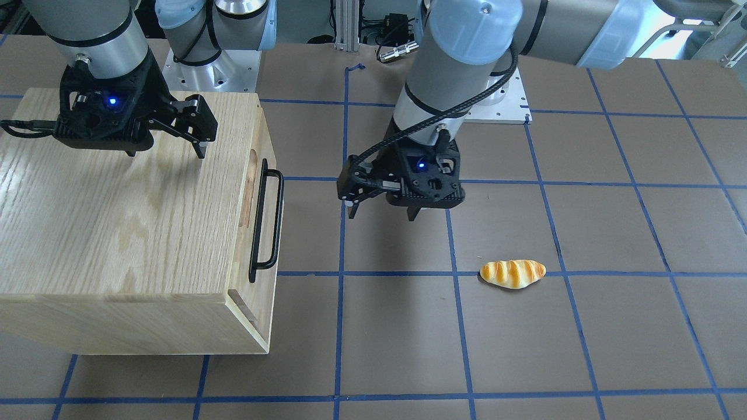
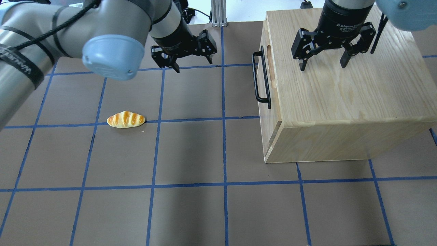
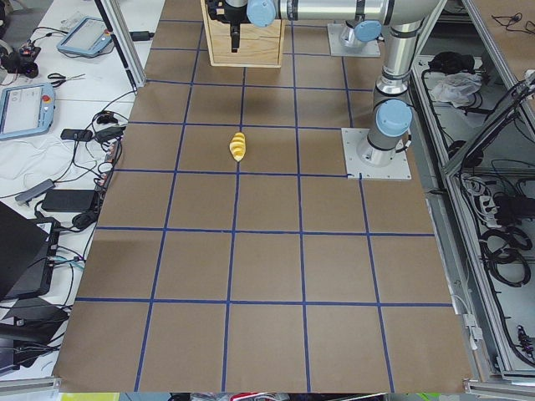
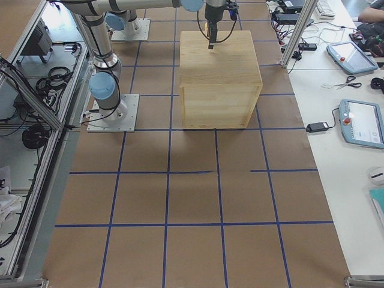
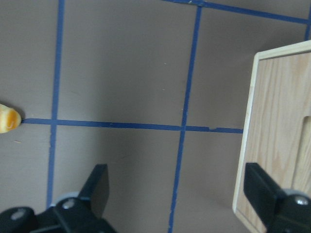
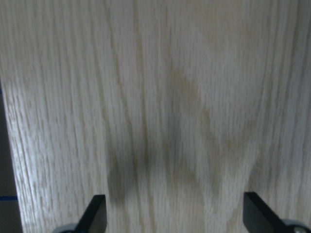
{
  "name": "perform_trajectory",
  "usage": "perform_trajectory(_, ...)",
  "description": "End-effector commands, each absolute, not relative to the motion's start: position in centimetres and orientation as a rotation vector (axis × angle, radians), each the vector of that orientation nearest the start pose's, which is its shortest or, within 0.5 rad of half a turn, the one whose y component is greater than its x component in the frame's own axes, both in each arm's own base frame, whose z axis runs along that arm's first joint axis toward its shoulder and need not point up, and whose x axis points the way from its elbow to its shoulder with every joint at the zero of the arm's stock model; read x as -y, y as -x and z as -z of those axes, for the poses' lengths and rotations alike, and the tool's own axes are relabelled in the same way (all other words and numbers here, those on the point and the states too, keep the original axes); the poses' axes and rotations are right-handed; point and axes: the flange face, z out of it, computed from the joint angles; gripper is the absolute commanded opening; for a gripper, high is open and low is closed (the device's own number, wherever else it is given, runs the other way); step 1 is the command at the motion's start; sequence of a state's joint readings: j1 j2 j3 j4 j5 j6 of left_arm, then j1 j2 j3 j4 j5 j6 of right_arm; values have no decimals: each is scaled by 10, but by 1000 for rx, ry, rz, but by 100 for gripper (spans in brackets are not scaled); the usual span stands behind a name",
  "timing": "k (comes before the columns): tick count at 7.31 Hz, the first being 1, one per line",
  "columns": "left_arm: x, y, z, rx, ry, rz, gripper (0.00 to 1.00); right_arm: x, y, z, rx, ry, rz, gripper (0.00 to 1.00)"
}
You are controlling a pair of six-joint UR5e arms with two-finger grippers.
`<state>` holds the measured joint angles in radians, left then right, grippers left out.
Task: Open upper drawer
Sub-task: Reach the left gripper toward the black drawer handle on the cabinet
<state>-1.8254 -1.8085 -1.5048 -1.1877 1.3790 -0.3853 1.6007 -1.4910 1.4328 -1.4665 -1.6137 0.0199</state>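
Note:
The pale-wood cabinet (image 2: 341,102) stands on the table, its front facing the table's middle. The upper drawer (image 2: 272,78) is shut flush. Its black bar handle (image 2: 261,77) and oval slot (image 1: 252,175) show on the front (image 1: 262,140). My left gripper (image 2: 193,66) is open and empty. It hovers over the table a short way out from the handle (image 1: 265,221), apart from it. In the left wrist view the cabinet front (image 5: 282,136) lies at the right, beyond the right finger (image 5: 262,187). My right gripper (image 2: 323,65) is open and empty, just above the cabinet top (image 6: 170,97).
A striped yellow bread roll (image 2: 125,119) lies on the brown mat left of centre, also at the left wrist view's edge (image 5: 7,119). Blue tape lines grid the mat. The arm base plates (image 1: 502,105) sit at the robot's side of the table.

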Motion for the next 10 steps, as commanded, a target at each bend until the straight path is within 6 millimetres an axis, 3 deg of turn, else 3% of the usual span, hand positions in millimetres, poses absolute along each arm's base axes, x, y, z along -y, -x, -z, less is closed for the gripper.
perform_trajectory(1, 540, 352, -421, -3518, 132, 225, 100, 516, -145, -505, -3185, 19, -72, 100)
perform_trajectory(4, 542, 370, -393, -3562, 94, 163, 100, 516, -144, -504, -3185, 16, -74, 100)
perform_trajectory(8, 544, 373, -377, -3559, 91, 116, 100, 516, -145, -505, -3185, 19, -72, 100)
perform_trajectory(10, 537, 384, -372, -3559, 57, 98, 100, 516, -145, -505, -3185, 21, -72, 100)
